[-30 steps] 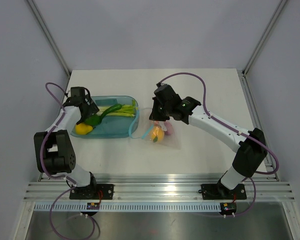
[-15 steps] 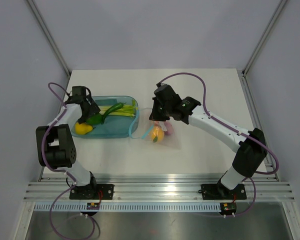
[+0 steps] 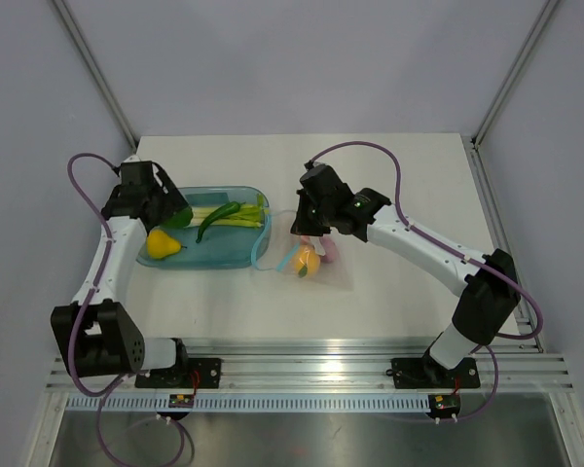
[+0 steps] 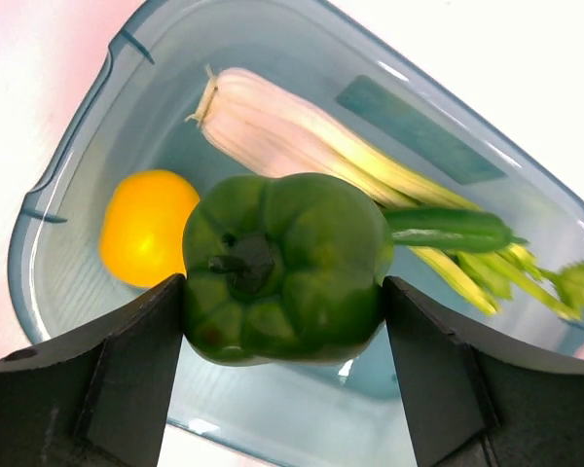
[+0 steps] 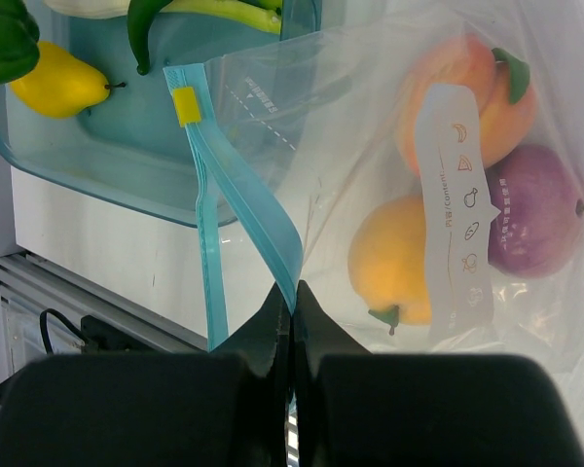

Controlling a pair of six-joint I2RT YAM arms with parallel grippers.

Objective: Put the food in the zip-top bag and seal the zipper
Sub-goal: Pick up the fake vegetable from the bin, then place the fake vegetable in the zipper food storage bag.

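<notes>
Two arms work at a white counter, seen from above. The left tool hangs over the far-left end of the teal tray, clamped on a green bell pepper. A yellow pear, a long green pepper and pale celery stalks lie in the tray. Just right of the tray lies the zip-top bag, with the right tool at its tray-side edge.

From the left wrist, the bell pepper fills the gap between both fingers, gripped by its flanks above the tray floor. It looks hard, glossy and light, so it may slip if squeezed off-centre.

From the right wrist, the right tool's jaws are together, pinching the bag's film at the light-blue zipper. The mouth appears to gape toward the tray. This film is thin, limp and crinkly, so it is best held beside the stiffer strip. Inside the bag sit an orange fruit, a yellow fruit and a purple fruit.
</notes>
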